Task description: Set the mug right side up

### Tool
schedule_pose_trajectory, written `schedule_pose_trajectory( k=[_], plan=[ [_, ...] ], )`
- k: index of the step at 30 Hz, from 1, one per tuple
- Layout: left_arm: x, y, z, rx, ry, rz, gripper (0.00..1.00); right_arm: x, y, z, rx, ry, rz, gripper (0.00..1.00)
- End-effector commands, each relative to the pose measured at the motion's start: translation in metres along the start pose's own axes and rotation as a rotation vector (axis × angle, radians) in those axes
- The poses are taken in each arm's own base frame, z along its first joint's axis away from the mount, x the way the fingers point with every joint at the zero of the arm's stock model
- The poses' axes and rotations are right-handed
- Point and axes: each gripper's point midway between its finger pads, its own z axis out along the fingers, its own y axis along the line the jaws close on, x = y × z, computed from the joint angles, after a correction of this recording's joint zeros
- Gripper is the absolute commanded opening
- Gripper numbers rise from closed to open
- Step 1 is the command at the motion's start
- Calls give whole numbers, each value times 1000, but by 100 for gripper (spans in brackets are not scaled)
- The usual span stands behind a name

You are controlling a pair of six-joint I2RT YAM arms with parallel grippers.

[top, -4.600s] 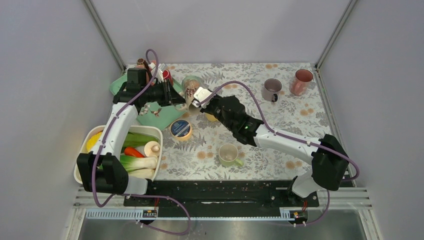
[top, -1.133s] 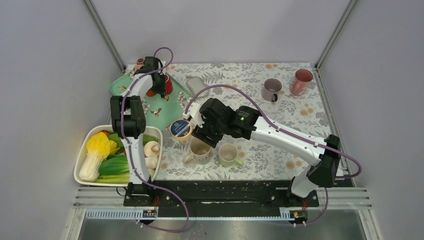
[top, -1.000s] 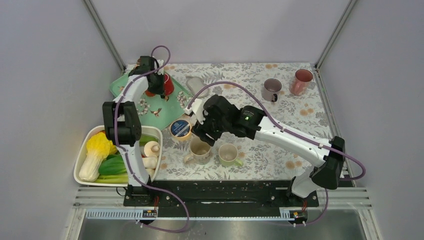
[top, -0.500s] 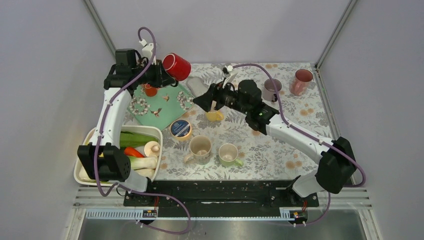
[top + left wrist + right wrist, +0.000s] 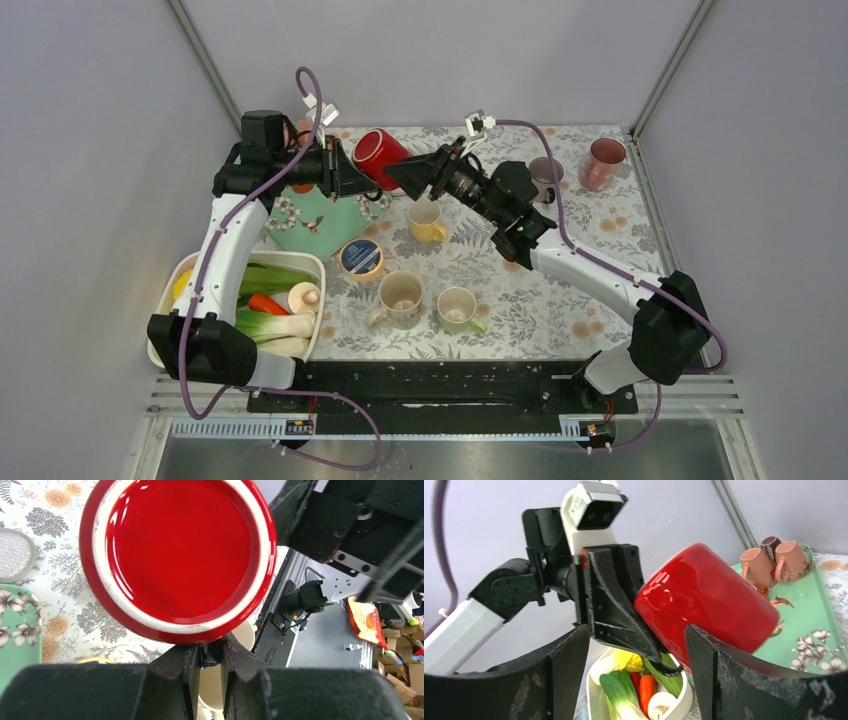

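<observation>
The red mug [image 5: 380, 153] hangs in the air over the back of the table, lying on its side. Its white-ringed base [image 5: 175, 555] faces the left wrist camera. My left gripper [image 5: 350, 172] is shut on the mug's black handle. My right gripper [image 5: 398, 172] comes in from the right and stands open [image 5: 636, 635]. The mug's red side [image 5: 709, 600] sits just ahead of its wide jaws, and I see no contact.
Below the mug are a green flowered tray [image 5: 300, 215] and a yellow mug [image 5: 427, 222]. A beige mug [image 5: 400, 295], a green mug [image 5: 457, 308] and a blue-lidded tin [image 5: 361, 258] stand nearer. A white tub of vegetables [image 5: 310, 262] is at the left, with a grey mug [image 5: 545, 178] and a pink cup [image 5: 603, 163] at the back right.
The left gripper carried the red mug from the tray up into the air, then right and slightly down. The right arm left the beige mug and swung back toward the red mug, jaws wider.
</observation>
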Motion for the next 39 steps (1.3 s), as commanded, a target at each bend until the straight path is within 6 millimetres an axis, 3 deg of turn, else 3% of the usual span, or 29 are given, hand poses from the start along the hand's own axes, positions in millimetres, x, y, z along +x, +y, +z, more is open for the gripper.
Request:
schedule_pose_trajectory(
  k=[1,4,8,15,22,27,31,33,34,36,39],
  plan=[
    [-27,-37,-14,63,-82,159,0,-26,3,-15,40,-105,-28,78],
    [-28,-29,-12,35,-82,153,0,-36,7,-31,69,-125,-78,78],
    [-31,-32,-11,35,-85,154,0,-30,3,-44,92,-122,-69,79],
    [-38,-59,-15,93,-98,159,0,-14,-5,-47,78,-133,58,80],
    [-29,-81,-15,120,-70,186,0,-6,-7,-39,58,-119,112,80],
    [-11,-87,-4,168,-23,162,0,-21,9,-35,-21,-172,101,80],
    [9,-83,12,193,23,161,0,-48,37,-38,-156,-284,38,78],
    [13,-82,18,229,35,135,0,-53,47,-37,-208,-303,22,71],
    [15,-82,21,247,45,124,0,-55,53,-36,-242,-306,16,63],
    [18,-81,27,258,58,112,0,-56,64,-34,-309,-306,27,30],
    [19,-74,32,247,58,115,0,-53,65,-31,-340,-300,35,0]
  ],
)
